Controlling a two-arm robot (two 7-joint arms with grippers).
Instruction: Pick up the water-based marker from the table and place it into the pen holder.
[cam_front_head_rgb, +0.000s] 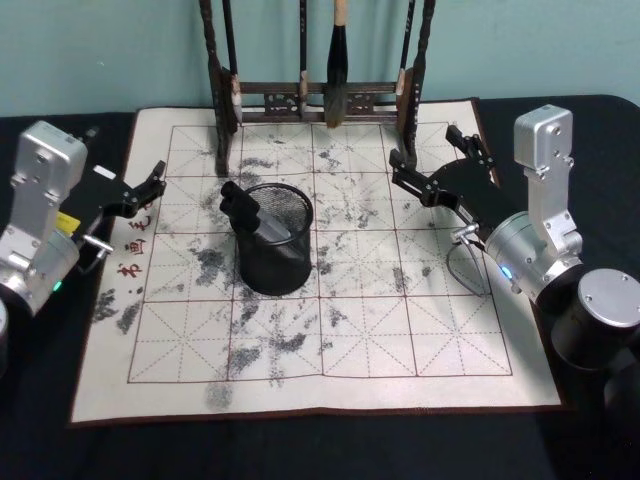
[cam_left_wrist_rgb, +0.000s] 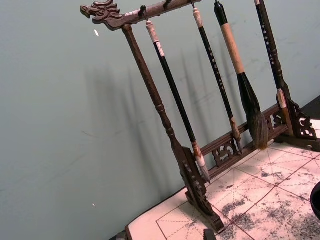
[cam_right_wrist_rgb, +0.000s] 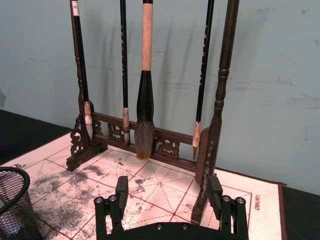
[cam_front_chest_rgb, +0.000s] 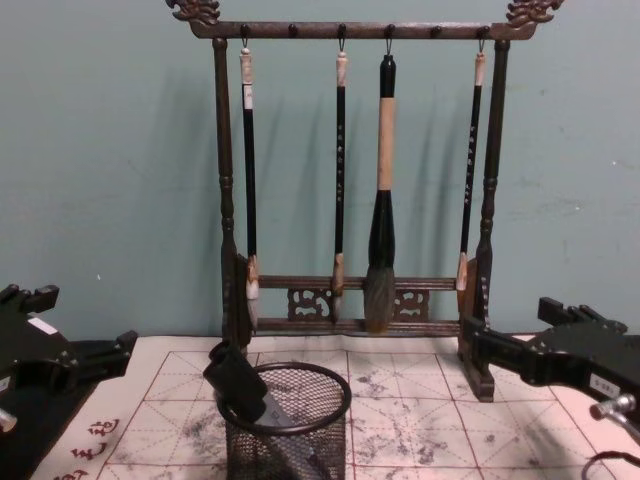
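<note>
While leaning, black marker (cam_front_head_rgb: 248, 209) inside mesh pen holder (cam_front_head_rgb: 276, 262)

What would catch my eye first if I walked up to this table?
Probably the tall dark wooden brush rack at the back, with four calligraphy brushes hanging from it against the teal wall. Next, the black wire-mesh pen holder in the middle of the ink-stained gridded practice mat, with a dark marker leaning inside it. The left pincer and the open right pincer sit on either side.
</note>
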